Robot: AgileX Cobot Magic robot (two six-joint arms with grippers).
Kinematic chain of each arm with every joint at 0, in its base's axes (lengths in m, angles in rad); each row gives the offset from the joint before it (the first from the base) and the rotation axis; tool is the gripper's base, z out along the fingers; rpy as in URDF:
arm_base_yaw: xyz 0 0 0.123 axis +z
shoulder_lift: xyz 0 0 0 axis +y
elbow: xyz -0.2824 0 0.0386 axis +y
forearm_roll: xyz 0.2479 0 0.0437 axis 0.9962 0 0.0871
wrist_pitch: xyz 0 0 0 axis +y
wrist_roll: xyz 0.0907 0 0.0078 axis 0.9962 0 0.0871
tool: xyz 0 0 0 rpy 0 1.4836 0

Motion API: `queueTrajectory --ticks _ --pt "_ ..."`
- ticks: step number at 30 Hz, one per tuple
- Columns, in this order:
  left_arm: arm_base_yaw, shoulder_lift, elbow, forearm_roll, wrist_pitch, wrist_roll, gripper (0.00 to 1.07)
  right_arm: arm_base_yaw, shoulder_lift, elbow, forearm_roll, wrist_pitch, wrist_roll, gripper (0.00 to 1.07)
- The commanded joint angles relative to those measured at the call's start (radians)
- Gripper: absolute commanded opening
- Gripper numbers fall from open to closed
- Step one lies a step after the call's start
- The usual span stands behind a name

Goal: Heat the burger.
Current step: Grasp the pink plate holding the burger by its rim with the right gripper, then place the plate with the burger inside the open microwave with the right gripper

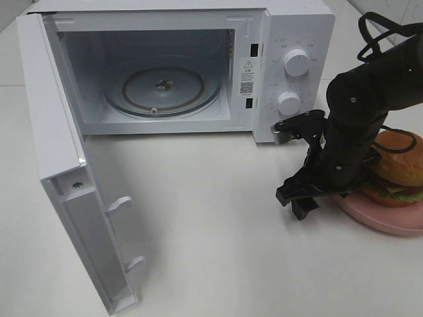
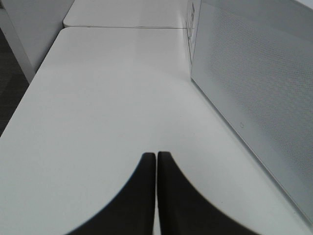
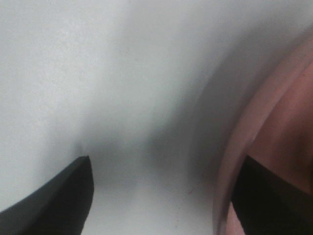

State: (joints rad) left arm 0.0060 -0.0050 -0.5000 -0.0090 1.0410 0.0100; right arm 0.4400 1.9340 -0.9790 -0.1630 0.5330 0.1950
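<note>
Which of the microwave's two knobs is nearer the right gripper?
The lower knob, directly under the upper knob. It is the one closer to the right gripper, which is down by the pink plate.

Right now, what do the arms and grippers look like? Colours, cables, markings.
Right arm: matte black rounded links, black cable looping above it, grey-faced wrist camera block. Right gripper: black wedge-shaped fingers. Left gripper: black curved fingers tapering to points. No markings visible.
</note>
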Motion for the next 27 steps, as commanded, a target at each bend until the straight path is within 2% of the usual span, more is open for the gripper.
queueTrajectory --ticks 1,3,4,5,6,7,8,9,10,12,13,27 --pt "0.003 -0.017 0.003 -0.001 -0.008 -0.001 0.0 -0.002 0.007 0.005 0.002 -0.015 -0.016 0.62" --pt "0.003 -0.017 0.003 -0.001 -0.008 -0.001 0.0 -0.002 0.007 0.005 0.0 -0.015 -0.016 0.5" --pt "0.003 -0.017 0.003 -0.001 -0.008 -0.001 0.0 -0.002 0.007 0.005 0.0 -0.015 -0.016 0.5" --pt "0.003 -0.017 0.003 -0.001 -0.008 -0.001 0.0 -0.002 0.007 0.005 -0.001 -0.012 -0.016 0.41" --pt "0.003 -0.017 0.003 -0.001 -0.008 -0.001 0.0 -0.002 0.007 0.005 -0.001 -0.012 -0.016 0.41" --pt "0.003 -0.017 0.003 -0.001 -0.008 -0.001 0.0 -0.002 0.007 0.005 -0.005 -0.012 -0.016 0.36" --pt "0.003 -0.017 0.003 -0.001 -0.008 -0.001 0.0 -0.002 0.007 0.005 -0.024 -0.012 -0.016 0.25" --pt "0.003 -0.017 0.003 -0.001 -0.008 -0.001 0.0 -0.002 0.007 0.005 -0.024 -0.012 -0.016 0.25" --pt "0.003 -0.017 0.003 -0.001 -0.008 -0.001 0.0 -0.002 0.007 0.005 -0.029 -0.005 -0.016 0.14" --pt "0.003 -0.017 0.003 -0.001 -0.008 -0.001 0.0 -0.002 0.007 0.005 -0.03 -0.003 -0.017 0.1" --pt "0.003 -0.017 0.003 -0.001 -0.008 -0.001 0.0 -0.002 0.007 0.005 -0.031 0.004 -0.027 0.02" --pt "0.003 -0.017 0.003 -0.001 -0.008 -0.001 0.0 0.001 0.001 0.005 -0.03 0.038 -0.154 0.0"
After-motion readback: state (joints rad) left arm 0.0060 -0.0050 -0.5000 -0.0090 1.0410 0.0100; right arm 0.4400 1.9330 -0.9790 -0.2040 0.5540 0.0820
